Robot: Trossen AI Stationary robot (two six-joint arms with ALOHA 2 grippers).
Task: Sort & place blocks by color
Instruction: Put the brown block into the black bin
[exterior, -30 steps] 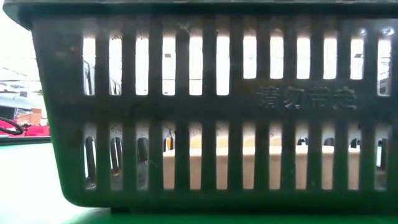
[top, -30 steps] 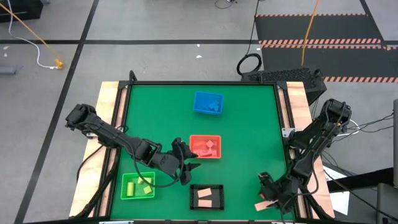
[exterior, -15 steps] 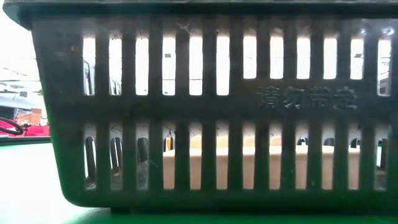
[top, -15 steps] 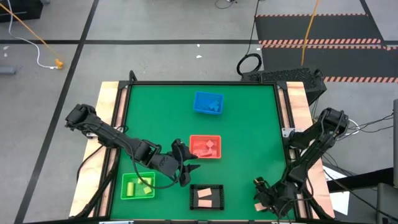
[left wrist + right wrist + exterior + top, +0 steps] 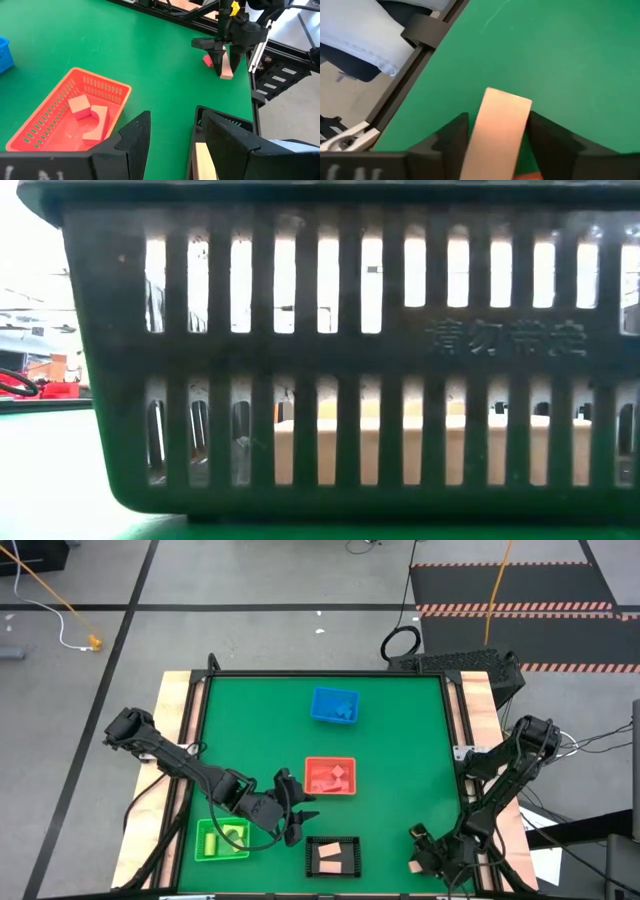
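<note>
- Green worktop (image 5: 400,730) with wooden side rails, standing on a grey floor; striped mats lie beyond its far edge.
- Four bins on the worktop: blue bin (image 5: 334,706) toward the far edge at centre; red bin (image 5: 330,776) mid-worktop; green bin (image 5: 222,840) near the near-left corner; black bin (image 5: 332,856) at the near edge, centre.
- Red bin holds pink blocks (image 5: 91,116): one cube and one arch, seen in the left wrist view.
- Green bin holds yellow blocks (image 5: 228,836). Blue bin holds blue pieces; shapes not resolvable.
- Black bin holds tan blocks (image 5: 330,855); the low view looks through its slotted wall onto tan wood behind.
- Left hand (image 5: 297,812) hangs between the green, red and black bins, well above the worktop. Fingers spread apart, nothing between them (left wrist view).
- Right hand (image 5: 420,858) sits near the near-right corner, close to the worktop. Fingers closed on a tan bar (image 5: 497,131), gripped on its two long sides.
- Small pink block (image 5: 208,60) lies on the worktop just beside the right hand, seen from the left wrist view.
</note>
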